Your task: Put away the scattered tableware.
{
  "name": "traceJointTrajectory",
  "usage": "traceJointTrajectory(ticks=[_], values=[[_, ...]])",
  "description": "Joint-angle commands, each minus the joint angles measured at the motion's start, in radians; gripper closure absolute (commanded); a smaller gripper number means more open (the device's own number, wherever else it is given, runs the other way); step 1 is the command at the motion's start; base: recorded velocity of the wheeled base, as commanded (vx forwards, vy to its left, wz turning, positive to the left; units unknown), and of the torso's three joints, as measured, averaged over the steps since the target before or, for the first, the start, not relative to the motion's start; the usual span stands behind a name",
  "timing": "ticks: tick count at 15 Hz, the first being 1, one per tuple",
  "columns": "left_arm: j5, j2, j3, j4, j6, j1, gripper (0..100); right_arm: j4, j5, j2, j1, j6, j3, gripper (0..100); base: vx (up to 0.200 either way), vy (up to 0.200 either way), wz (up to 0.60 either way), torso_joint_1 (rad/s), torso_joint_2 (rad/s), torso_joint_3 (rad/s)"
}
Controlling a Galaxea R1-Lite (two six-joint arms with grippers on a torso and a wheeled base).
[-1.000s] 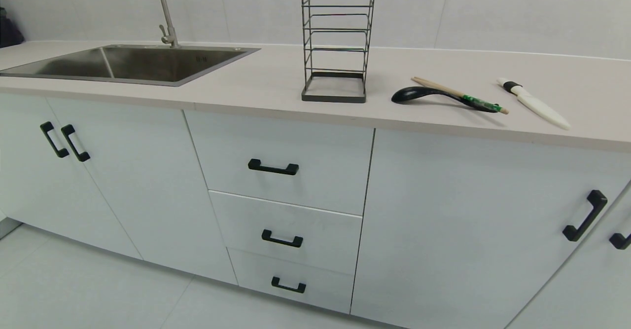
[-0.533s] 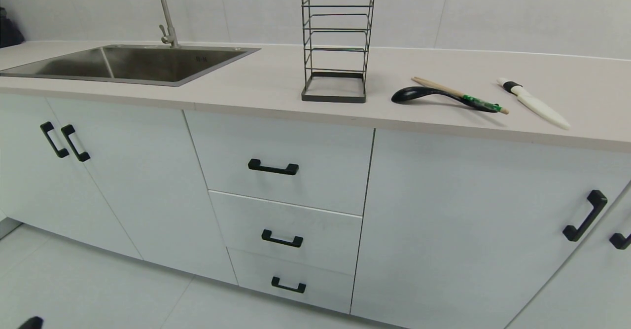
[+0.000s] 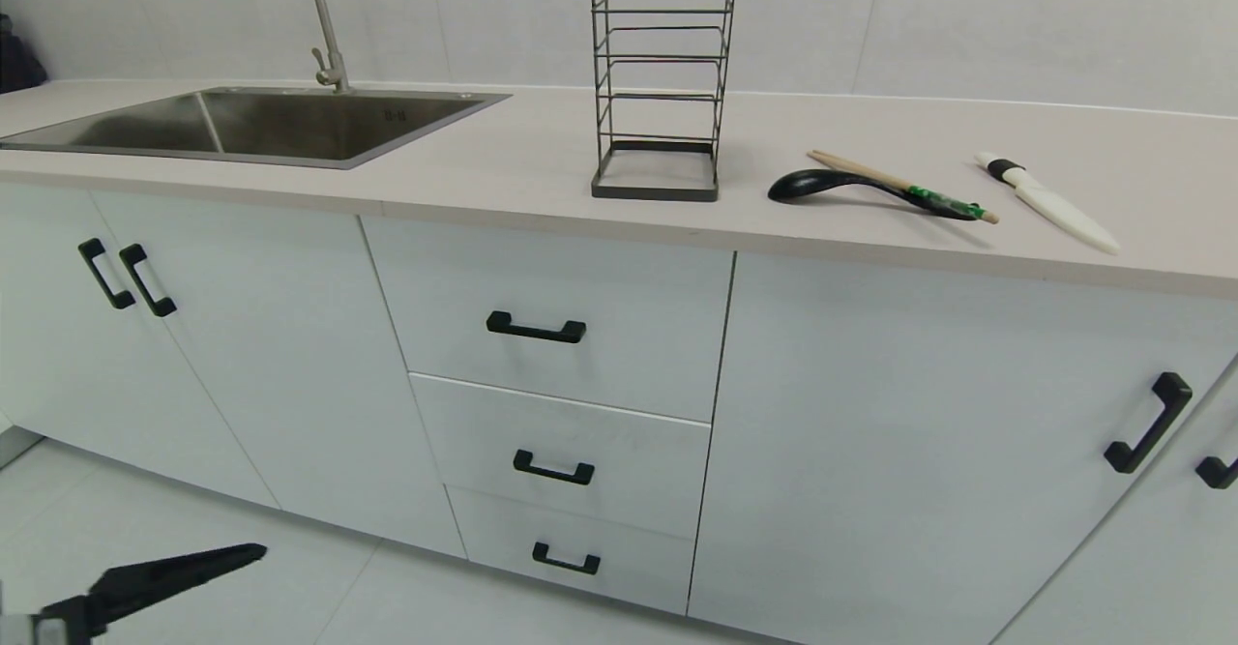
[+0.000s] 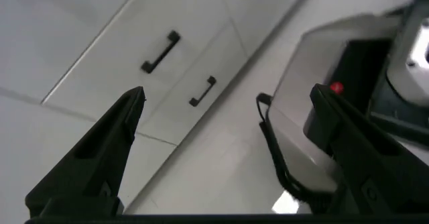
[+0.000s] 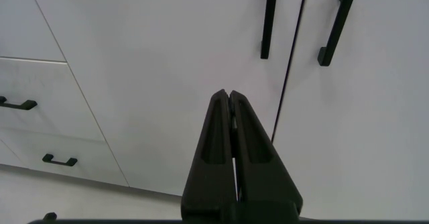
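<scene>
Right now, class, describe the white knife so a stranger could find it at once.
Start at the wire rack on the worktop and go toward the robot's right. Past the black spoon and chopsticks lies the white knife, apart from them. It alone is white, with one black band.

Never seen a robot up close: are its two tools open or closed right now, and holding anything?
Left tool: open, holding nothing.
Right tool: closed, holding nothing.

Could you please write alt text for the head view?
A black spoon, chopsticks and a white knife lie on the counter, right of a wire rack; a sink is at left. The left gripper is low, before the cabinets.
</scene>
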Motion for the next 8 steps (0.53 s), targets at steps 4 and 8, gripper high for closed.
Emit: traceJointTrajectory(ticks=[4, 8], values=[[-0.081, 0.373, -0.059, 0.000, 0.339, -0.074, 0, 0.000, 0.000, 0.001, 0.000, 0.001, 0.000, 100, 0.000, 0.000, 0.00, 0.000, 0.00, 0.000], [-0.029, 0.465, -0.085, 0.000, 0.468, -0.075, 0, 0.000, 0.000, 0.001, 0.000, -0.001, 0.000, 100, 0.000, 0.000, 0.00, 0.000, 0.00, 0.000]])
